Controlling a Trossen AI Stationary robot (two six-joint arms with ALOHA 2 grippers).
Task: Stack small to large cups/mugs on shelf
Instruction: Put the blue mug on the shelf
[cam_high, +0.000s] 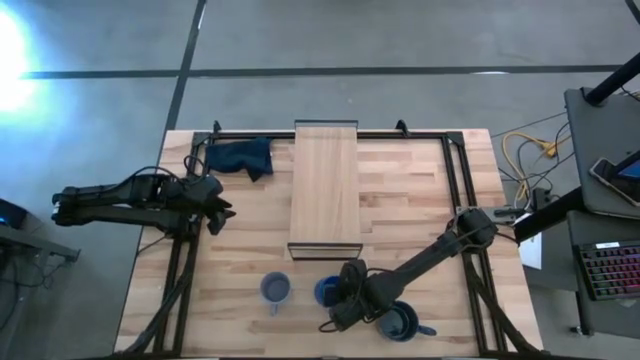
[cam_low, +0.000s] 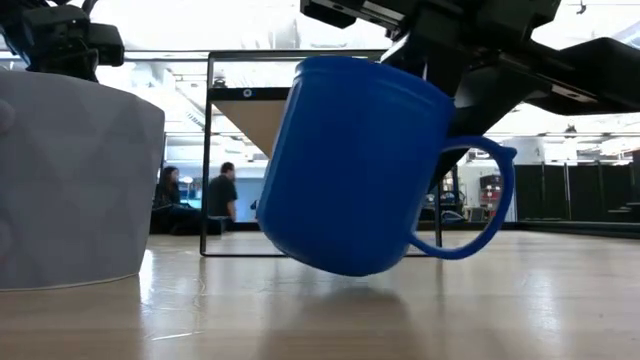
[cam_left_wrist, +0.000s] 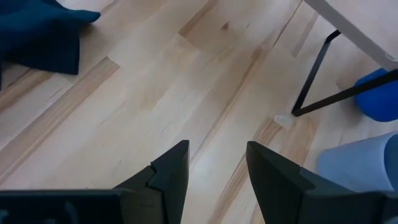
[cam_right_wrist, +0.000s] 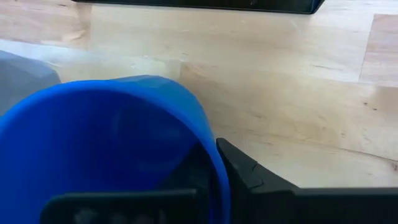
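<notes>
Just near of the light-wood shelf (cam_high: 324, 186), the right gripper (cam_high: 336, 296) clamps the glossy bright blue mug (cam_low: 355, 165), tilted off the surface (cam_high: 420, 200); the grey-blue mug (cam_high: 276, 290) stands left, the navy mug (cam_high: 402, 324) right. Far left, the left gripper (cam_high: 222, 212) hangs unclenched beside a dark cloth (cam_high: 240, 156).

We see a crumpled dark blue cloth (cam_high: 241, 157) on the light butcher-block wooden tabletop (cam_high: 410, 200); two seated people (cam_low: 196, 198) show beyond.

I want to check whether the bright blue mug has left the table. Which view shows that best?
The low view: the bright blue mug hangs tilted, clear of the tabletop. The high view mostly hides it under the right gripper; the right wrist view shows only its rim; the left wrist view only an edge.
</notes>
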